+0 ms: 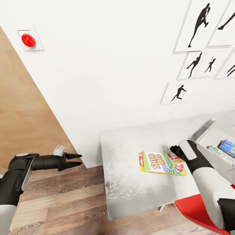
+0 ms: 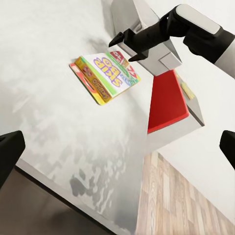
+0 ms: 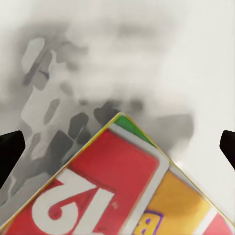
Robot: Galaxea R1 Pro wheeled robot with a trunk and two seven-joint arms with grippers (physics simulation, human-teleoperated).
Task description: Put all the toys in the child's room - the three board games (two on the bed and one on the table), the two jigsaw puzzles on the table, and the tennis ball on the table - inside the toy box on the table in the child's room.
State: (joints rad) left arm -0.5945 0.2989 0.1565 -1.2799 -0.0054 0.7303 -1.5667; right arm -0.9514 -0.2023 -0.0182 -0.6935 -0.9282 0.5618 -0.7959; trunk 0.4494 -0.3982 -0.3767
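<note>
Right pincer [image 1: 174, 150] poised low over the far right corner of the yellow-green-red board game [image 1: 162, 163], prongs spread wide as seen in the right wrist view, nothing between them, apparently lined up to take the box by its edge. Board game lying flat on the pale worktop [image 1: 127, 153], toward its right side, printed cover up. Toy box [image 1: 213, 135] sitting further right on the same worktop, already holding a blue game [image 1: 228, 146], so only a short carry to the right likely needed. Left pincer [image 1: 75, 160] held out over the wooden floor [image 1: 65, 209], left of the worktop, parted and empty, parked clear of the work. Red chair [image 1: 195, 209] tucked at the near right
</note>
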